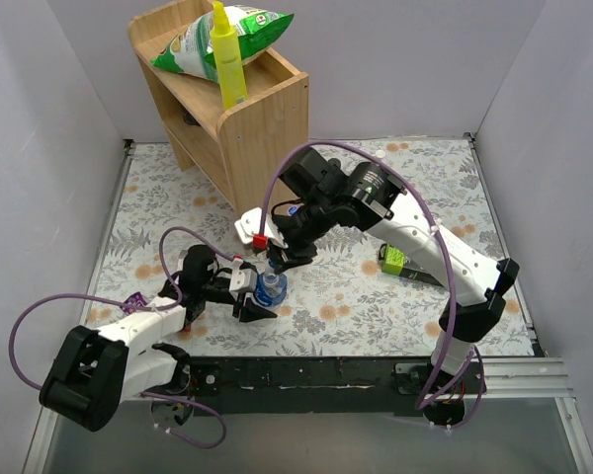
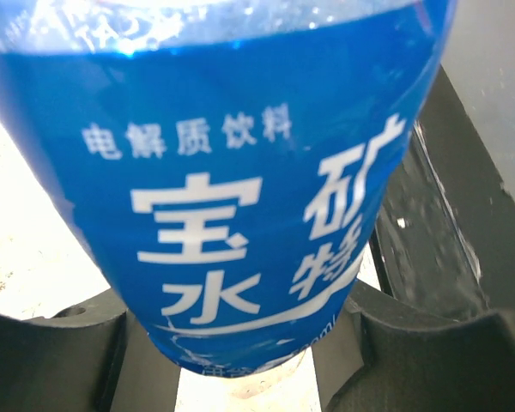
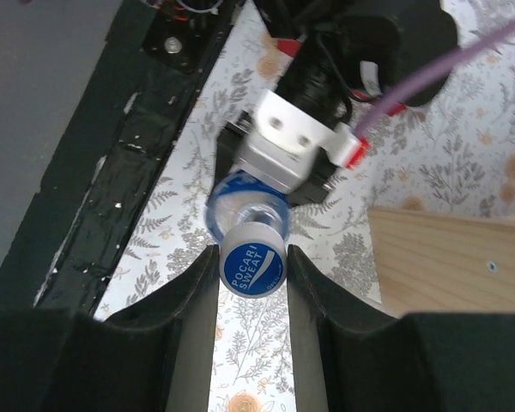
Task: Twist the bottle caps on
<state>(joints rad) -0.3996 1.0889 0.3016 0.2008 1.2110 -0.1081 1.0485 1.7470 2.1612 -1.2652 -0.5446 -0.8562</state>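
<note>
A clear bottle with a blue label (image 1: 270,289) is held above the floral mat, and my left gripper (image 1: 258,298) is shut on its body. In the left wrist view the label (image 2: 240,197) fills the frame between the two black fingers (image 2: 60,360). My right gripper (image 1: 281,261) hangs right above the bottle. In the right wrist view it (image 3: 253,262) is shut on a whitish-blue cap (image 3: 253,268) printed "POCARI SWEAT", sitting on top of the bottle's neck (image 3: 240,210). The plain bottle and the other cap are out of view.
A wooden shelf (image 1: 239,118) stands at the back left with a green bag (image 1: 227,39) and a yellow bottle (image 1: 227,59) on top. A green packet (image 1: 393,260) lies under the right arm. A white object (image 1: 247,227) lies by the shelf. A black strip (image 1: 326,370) runs along the near edge.
</note>
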